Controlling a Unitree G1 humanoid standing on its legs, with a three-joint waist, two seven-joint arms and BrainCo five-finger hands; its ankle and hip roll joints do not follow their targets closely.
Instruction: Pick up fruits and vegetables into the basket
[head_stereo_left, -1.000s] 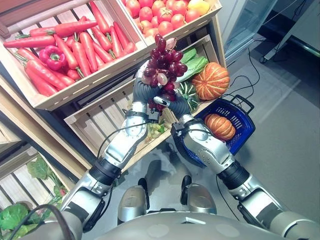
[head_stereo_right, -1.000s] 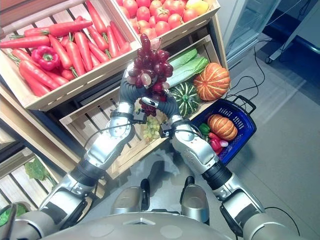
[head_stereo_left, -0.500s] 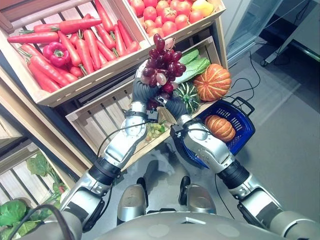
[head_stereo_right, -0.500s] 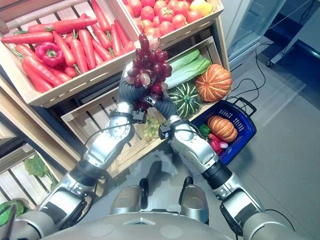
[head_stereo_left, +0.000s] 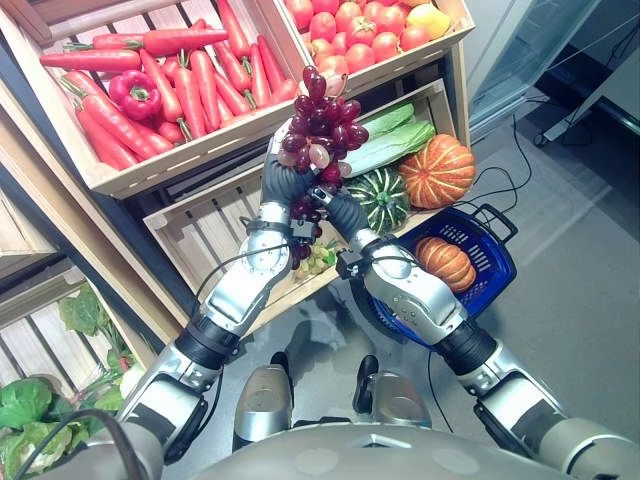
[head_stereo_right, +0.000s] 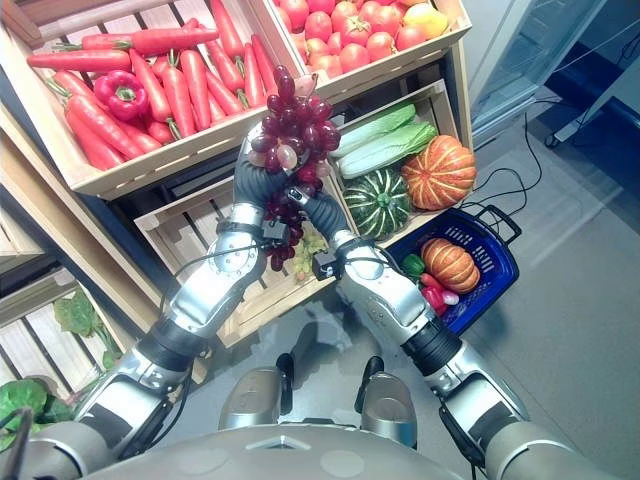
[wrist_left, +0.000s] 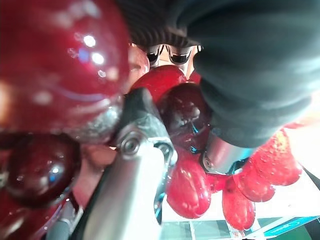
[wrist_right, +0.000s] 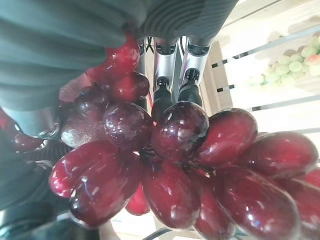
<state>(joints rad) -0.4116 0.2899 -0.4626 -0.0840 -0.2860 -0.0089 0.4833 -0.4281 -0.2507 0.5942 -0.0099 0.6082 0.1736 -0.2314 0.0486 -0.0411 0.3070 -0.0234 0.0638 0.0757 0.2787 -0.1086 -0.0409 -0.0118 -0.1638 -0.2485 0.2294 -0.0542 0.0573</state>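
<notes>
Both the left robot hand (head_stereo_left: 283, 180) and right robot hand (head_stereo_left: 340, 212) are closed on the red grape bunch (head_stereo_left: 322, 115), held above the crates; soft, droopy, bruisable, so support from underneath toward the blue basket (head_stereo_left: 492, 262).

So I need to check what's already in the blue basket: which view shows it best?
The right eye view: the blue basket shows a pumpkin and other produce. In the left eye view, the right arm hides part of it.

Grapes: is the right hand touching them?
Touching. The right wrist view shows the right hand's fingers pressed into the grapes.
</notes>
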